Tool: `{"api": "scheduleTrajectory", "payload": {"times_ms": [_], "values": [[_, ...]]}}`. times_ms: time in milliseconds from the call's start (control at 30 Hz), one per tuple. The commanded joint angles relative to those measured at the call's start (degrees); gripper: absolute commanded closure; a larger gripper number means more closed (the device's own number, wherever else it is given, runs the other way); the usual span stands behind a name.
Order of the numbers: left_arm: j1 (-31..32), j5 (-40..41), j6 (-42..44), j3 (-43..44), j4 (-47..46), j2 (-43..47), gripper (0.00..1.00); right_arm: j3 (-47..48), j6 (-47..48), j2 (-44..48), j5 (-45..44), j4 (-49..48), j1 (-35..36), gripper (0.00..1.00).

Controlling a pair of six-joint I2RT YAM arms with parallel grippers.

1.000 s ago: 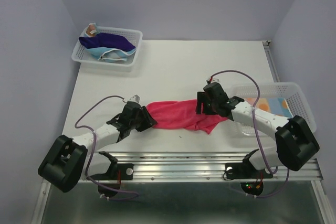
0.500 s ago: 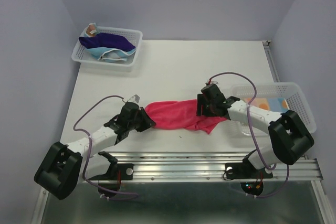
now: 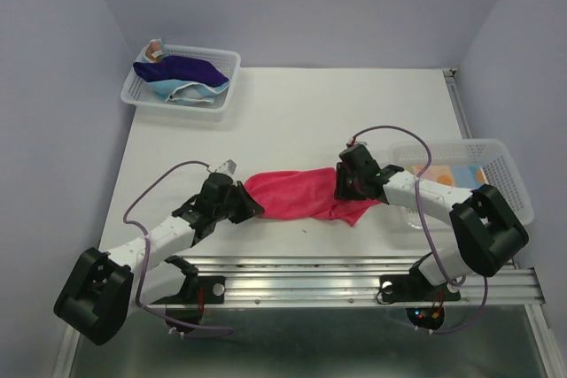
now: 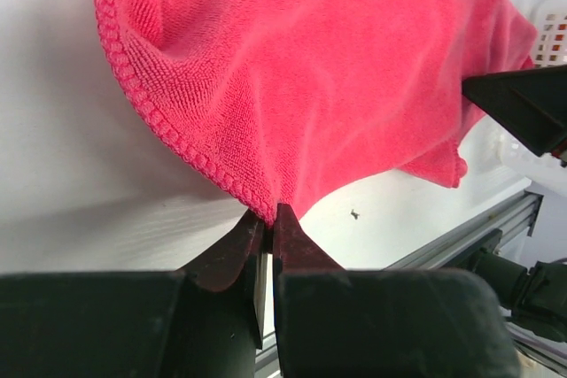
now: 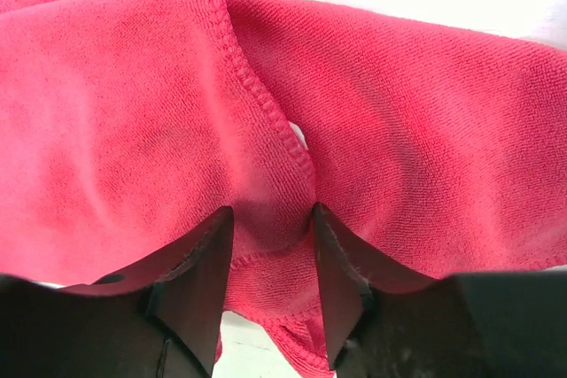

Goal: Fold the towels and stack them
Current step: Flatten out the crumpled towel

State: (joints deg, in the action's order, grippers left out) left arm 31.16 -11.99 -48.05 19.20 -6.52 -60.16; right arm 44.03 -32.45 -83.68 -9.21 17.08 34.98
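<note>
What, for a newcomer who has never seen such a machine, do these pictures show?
It is a robot: a left arm and a right arm bolted at the near edge of a white table. One picture looks down from above and behind; the other two come from a camera on each wrist, showing that arm's own tool. A bright pink terry towel lies stretched between them. The left tool is pinched shut on its stitched edge. The right tool stands astride a fold, jaws apart; whether it grips I cannot tell. A white plastic mesh basket far left holds a dark navy-purple towel and a light blue towel; a second white mesh basket at right holds a pastel patterned cloth.
</note>
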Motion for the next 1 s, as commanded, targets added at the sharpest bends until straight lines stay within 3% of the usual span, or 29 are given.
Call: {"api": "scheduleTrajectory", "payload": {"times_ms": [0, 100, 300, 467, 733, 967], "values": [[0.4, -2.42, 0.5, -0.66, -0.24, 3.12, 1.0, -0.35, -0.25, -0.17, 0.51, -2.67, 0.44, 0.6], [0.4, -3.3, 0.5, -0.39, -0.16, 4.43, 1.0, -0.17, -0.07, -0.17, 0.69, -2.49, 0.35, 0.67], [0.4, -3.74, 0.59, 0.04, 0.02, 6.54, 1.0, -0.61, 0.89, -0.26, 0.77, -2.93, 0.35, 0.99], [0.4, -6.11, 1.29, 2.33, 0.02, 7.34, 1.0, 1.14, 2.91, 2.82, -1.68, -0.83, 0.35, 0.99], [0.4, -11.56, 3.4, 14.19, 0.02, 11.03, 1.0, 9.13, 5.11, 20.81, -2.74, 3.39, 0.35, 0.99], [0.4, -15.08, 4.11, 25.77, 0.2, 13.58, 1.0, 18.09, 7.83, 28.21, 0.95, 3.57, 0.35, 0.99]]}}
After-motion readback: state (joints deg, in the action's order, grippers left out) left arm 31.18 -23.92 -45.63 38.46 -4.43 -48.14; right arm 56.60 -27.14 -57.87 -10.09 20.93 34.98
